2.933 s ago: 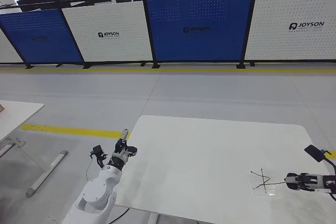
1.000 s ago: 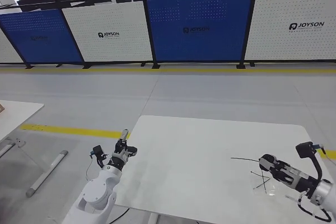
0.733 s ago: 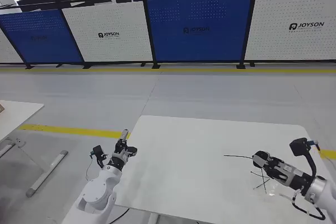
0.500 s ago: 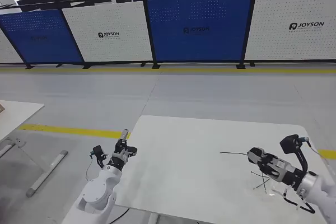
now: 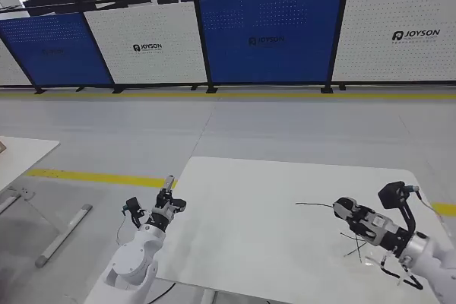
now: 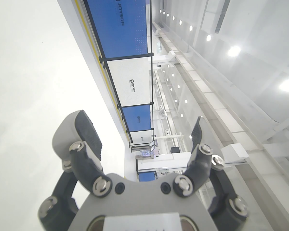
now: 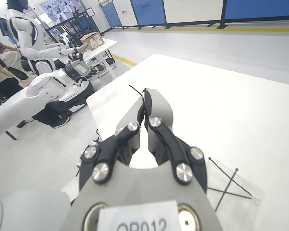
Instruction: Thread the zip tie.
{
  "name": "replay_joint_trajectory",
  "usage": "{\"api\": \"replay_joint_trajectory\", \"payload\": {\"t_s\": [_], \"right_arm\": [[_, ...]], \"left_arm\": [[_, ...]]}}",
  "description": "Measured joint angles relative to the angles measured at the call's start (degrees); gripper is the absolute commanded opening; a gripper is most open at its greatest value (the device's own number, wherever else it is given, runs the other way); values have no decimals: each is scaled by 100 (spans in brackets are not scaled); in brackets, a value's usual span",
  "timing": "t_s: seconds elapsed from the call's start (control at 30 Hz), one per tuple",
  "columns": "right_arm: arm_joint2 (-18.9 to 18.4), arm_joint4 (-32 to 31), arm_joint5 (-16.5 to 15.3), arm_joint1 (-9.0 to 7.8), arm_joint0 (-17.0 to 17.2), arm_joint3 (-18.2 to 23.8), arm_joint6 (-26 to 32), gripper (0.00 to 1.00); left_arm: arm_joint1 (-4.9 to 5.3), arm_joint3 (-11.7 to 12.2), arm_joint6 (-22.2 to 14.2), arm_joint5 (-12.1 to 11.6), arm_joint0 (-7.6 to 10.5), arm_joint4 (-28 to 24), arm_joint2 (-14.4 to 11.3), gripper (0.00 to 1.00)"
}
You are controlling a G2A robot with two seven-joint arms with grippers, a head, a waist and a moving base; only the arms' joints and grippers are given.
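Observation:
My right gripper (image 5: 340,207) is shut on a thin black zip tie (image 5: 313,204) and holds it above the right part of the white table (image 5: 258,197). The tie's free end sticks out past the fingertips (image 7: 143,94) as a short black strip (image 7: 134,89). Three more black zip ties (image 5: 355,243) lie crossed on a clear plastic sheet (image 7: 240,183) near the table's right front corner. My left gripper (image 5: 167,185) stands open and holds nothing at the table's left edge, pointing roughly level; its pads (image 6: 88,131) are wide apart.
Blue and white partition panels (image 5: 266,38) stand behind a yellow floor line. Another white table (image 5: 7,159) stands at far left. A second white robot (image 7: 26,32) stands by that table in the right wrist view.
My right arm has lifted one zip tie off the plastic sheet and carried it left and away from the table's front corner. The left arm has stayed still.

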State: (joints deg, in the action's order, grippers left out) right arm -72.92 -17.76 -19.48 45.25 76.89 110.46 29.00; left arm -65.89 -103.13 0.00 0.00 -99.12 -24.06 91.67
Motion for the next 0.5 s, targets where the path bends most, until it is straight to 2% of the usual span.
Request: {"api": "replay_joint_trajectory", "payload": {"t_s": [0.13,0.23,0.5], "right_arm": [[317,-515,0,-103,-77,201,-442,0],[610,-827,0,-224,-117,122,-787,0],[619,-824,0,-231,-124,105,-791,0]], "left_arm": [[0,0,0,0,0,0,0,100],[0,0,0,0,0,0,0,100],[-2,-23,4,-15,37,-37,35,100]]}}
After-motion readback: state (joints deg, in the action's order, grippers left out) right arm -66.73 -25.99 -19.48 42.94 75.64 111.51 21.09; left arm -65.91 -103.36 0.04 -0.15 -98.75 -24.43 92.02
